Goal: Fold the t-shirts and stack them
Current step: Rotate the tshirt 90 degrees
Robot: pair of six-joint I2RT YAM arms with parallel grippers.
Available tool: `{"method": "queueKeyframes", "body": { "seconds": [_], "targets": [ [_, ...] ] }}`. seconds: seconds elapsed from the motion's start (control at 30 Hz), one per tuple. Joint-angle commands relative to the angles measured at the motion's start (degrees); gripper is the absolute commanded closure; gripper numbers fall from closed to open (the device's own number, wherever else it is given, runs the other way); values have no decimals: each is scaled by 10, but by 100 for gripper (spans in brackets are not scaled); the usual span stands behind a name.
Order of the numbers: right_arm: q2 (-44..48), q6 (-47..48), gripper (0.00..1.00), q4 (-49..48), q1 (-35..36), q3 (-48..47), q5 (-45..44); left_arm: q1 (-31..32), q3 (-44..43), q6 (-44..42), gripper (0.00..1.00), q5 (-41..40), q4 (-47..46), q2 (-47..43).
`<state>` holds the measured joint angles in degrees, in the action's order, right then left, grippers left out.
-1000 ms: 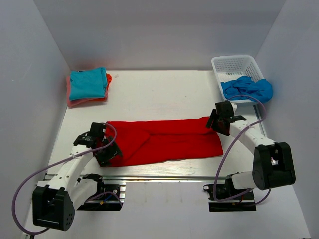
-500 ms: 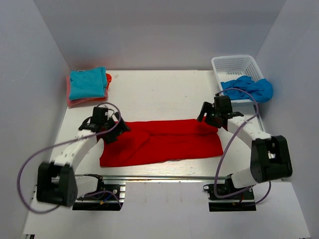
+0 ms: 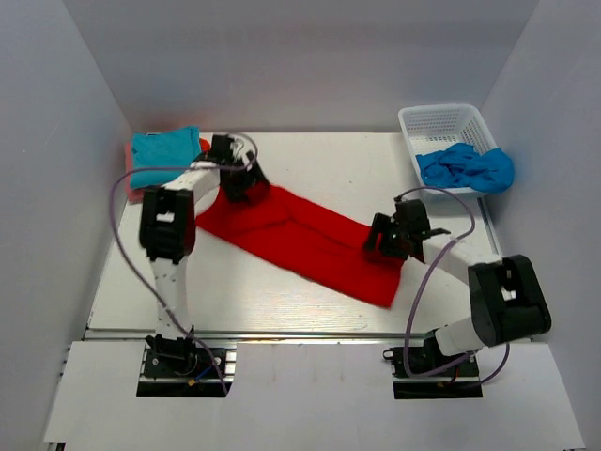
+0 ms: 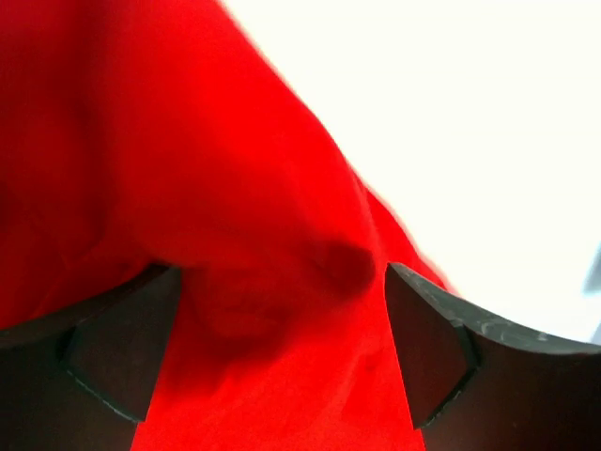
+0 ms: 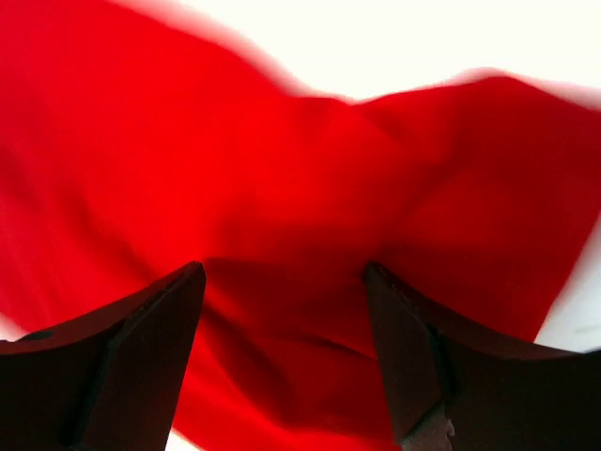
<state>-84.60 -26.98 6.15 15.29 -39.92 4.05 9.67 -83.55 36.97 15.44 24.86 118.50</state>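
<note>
While jaws gape (both pairs), red t-shirt [image 3: 300,240] lies between; ungripped

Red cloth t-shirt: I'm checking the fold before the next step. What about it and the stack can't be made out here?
Top view: the red cloth t-shirt's ends are hidden under the left gripper and right gripper.
Wrist views: blurred cloth fills much of the frame; collar, sleeves and fold lines unreadable.
Top view: the folded turquoise shirt covers most of the orange-pink shirt beneath.
</note>
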Motion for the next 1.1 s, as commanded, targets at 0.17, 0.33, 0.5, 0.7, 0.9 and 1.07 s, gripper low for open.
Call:
{"method": "queueKeyframes", "body": {
  "seconds": [0.17,0.33,0.5,0.7,0.9,1.07],
  "targets": [
    [45,-28,27,45,213,114,226,24,-602,3,0,101,-39,464],
    [9,35,27,38,347,38,250,53,-525,33,0,121,-279,467],
    [-19,105,27,27,381,-28,263,70,-544,56,0,107,-351,486],
    [-11,123,24,53,391,-78,221,76,-551,39,0,122,-378,443],
    [40,83,10,74,388,-100,123,82,-495,-55,0,58,-353,259],
    [58,-10,10,66,386,-74,6,82,-490,-90,0,62,-286,155]
  ]
}}
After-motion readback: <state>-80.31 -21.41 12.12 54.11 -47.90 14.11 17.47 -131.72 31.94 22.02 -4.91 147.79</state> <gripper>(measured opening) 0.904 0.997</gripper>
